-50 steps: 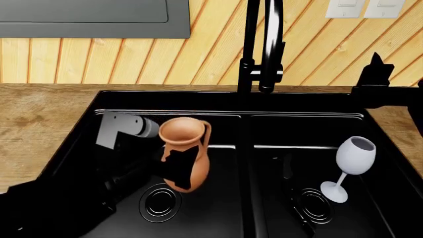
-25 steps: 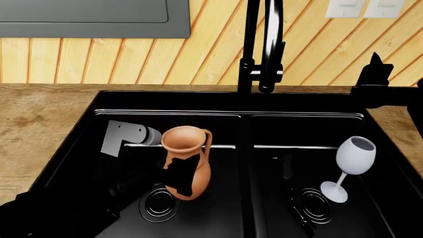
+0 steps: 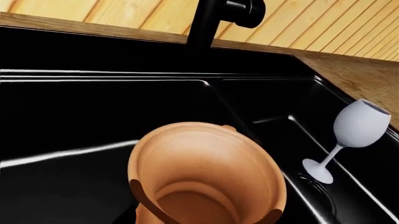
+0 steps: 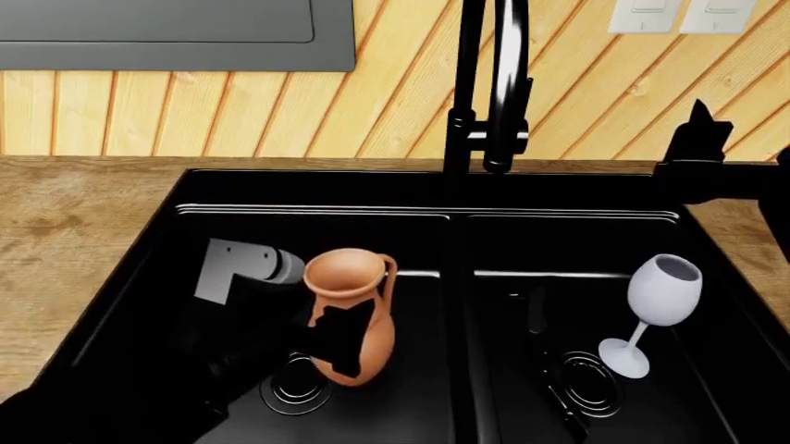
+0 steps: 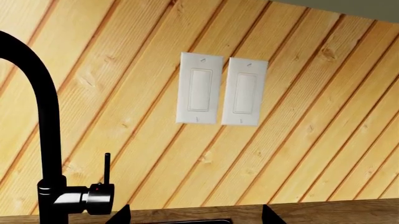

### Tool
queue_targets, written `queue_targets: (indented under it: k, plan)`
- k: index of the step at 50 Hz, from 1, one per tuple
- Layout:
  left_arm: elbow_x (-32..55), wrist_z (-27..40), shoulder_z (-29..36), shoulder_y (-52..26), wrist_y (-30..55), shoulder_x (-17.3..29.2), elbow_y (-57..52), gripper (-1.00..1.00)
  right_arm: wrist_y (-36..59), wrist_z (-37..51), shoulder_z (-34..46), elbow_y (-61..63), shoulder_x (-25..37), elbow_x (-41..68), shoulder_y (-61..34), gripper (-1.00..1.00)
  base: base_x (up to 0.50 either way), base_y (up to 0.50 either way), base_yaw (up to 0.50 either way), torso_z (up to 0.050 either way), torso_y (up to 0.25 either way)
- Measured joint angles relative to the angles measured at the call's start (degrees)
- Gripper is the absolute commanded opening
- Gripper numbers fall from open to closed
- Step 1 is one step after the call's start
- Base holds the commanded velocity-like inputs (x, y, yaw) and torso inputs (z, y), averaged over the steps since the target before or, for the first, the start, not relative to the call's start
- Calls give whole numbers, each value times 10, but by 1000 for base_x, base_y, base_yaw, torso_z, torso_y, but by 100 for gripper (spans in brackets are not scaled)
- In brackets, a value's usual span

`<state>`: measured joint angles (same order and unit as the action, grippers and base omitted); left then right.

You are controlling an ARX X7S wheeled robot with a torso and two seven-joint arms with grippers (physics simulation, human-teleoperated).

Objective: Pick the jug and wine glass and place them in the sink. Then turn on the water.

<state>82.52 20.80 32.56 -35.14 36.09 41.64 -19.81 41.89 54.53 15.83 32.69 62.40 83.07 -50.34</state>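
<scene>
Head view: left gripper [image 4: 331,338] grips jug [image 4: 348,310] upright in sink [image 4: 161,240].

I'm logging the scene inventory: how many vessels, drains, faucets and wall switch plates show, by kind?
Jug: 1
Wine glass: 1
Drains: 2
Faucet: 1
Switch plates: 2
Total: 7

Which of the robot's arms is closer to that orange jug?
Left. Its tool grips the jug over the sink's left basin; the right tool is up beside the faucet.
</scene>
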Motion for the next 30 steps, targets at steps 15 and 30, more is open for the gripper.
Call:
queue_targets:
  k: [15, 30]
  plan:
    - [-8, -5, 7, 11, -3, -4, 7, -100, -1, 0, -1, 1, 0, 0, 2, 100, 0, 0, 0, 1, 1]
    - [-13, -9, 14, 21, -5, -7, 13, -100, 1, 1, -1, 3, 0, 2, 1, 100, 0, 0, 0, 0, 1]
